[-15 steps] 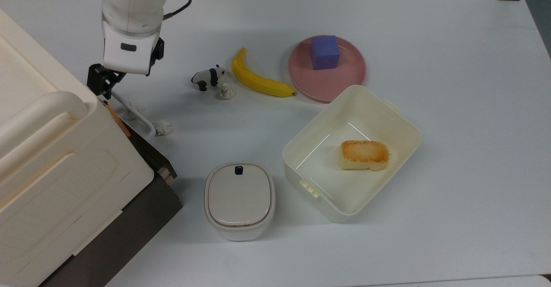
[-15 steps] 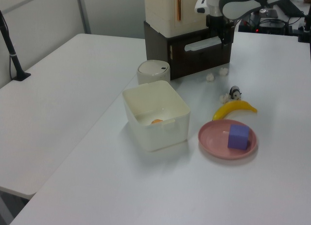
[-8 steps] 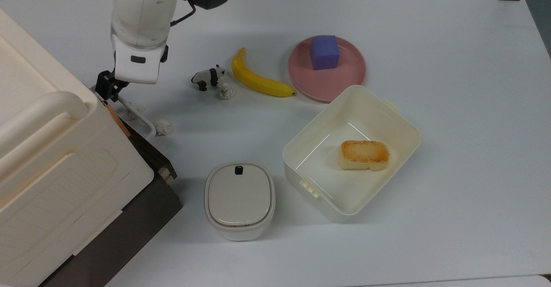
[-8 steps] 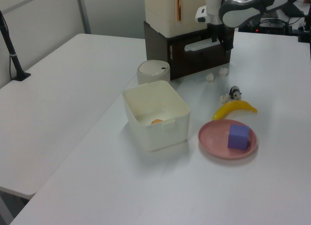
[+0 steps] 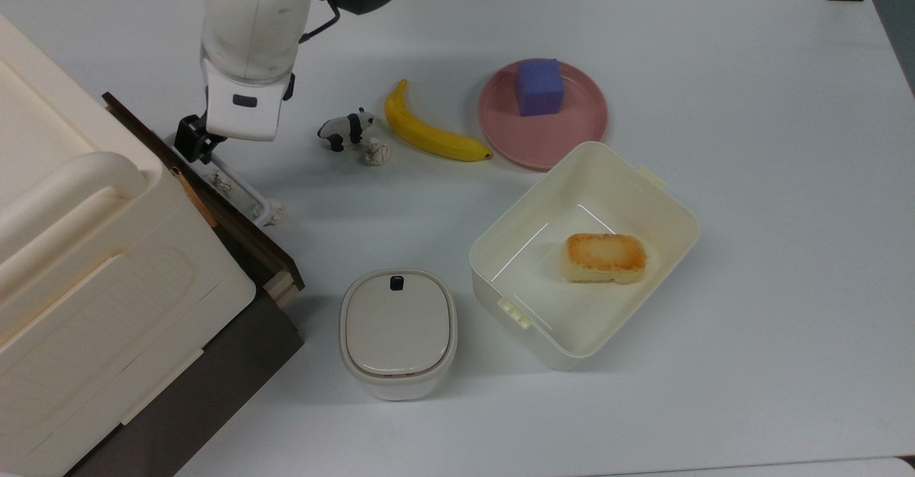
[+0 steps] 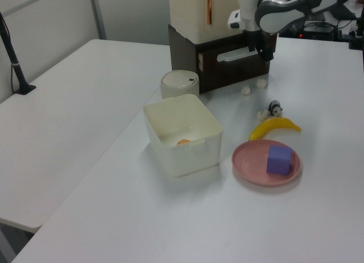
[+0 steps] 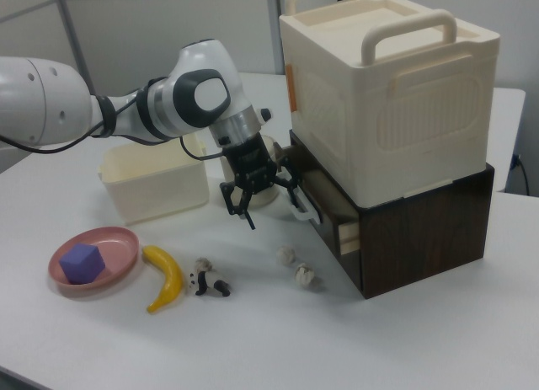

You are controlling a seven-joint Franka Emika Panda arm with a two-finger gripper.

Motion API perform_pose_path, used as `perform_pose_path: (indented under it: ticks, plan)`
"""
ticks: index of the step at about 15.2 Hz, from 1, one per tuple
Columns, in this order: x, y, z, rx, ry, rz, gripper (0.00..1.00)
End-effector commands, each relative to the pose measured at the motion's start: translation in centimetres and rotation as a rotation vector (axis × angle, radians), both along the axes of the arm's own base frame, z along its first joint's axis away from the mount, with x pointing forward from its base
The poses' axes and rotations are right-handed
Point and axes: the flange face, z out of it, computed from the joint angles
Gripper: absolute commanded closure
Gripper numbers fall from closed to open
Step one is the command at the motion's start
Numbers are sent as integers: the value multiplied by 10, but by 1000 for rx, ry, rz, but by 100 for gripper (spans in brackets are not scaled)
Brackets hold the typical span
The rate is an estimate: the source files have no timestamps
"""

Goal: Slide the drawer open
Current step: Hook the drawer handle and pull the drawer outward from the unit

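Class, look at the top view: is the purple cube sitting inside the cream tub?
No. The purple cube rests on the pink plate, while the cream tub holds a toasted piece of bread.

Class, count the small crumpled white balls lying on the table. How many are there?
3: one beside the panda toy at, two by the drawer front, at and. Others may be hidden.

On the white desk [image 5: 750,176], the end effector [image 5: 193,141] sits at the white loop handle [image 5: 239,191] of the drawer [image 5: 236,227], which juts slightly from under the big cream box [image 5: 86,262]. A banana [image 5: 429,130] lies between a panda figure [image 5: 344,130] and a pink plate [image 5: 565,137].
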Motion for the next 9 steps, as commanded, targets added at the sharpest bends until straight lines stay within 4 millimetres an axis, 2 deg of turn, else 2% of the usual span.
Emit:
perform_pose_path:
  ticks: [1, 9]
  plan:
    - [-14, 29, 7, 9, 62, -14, 0]
    - [-30, 55, 29, 40, 128, -19, 0]
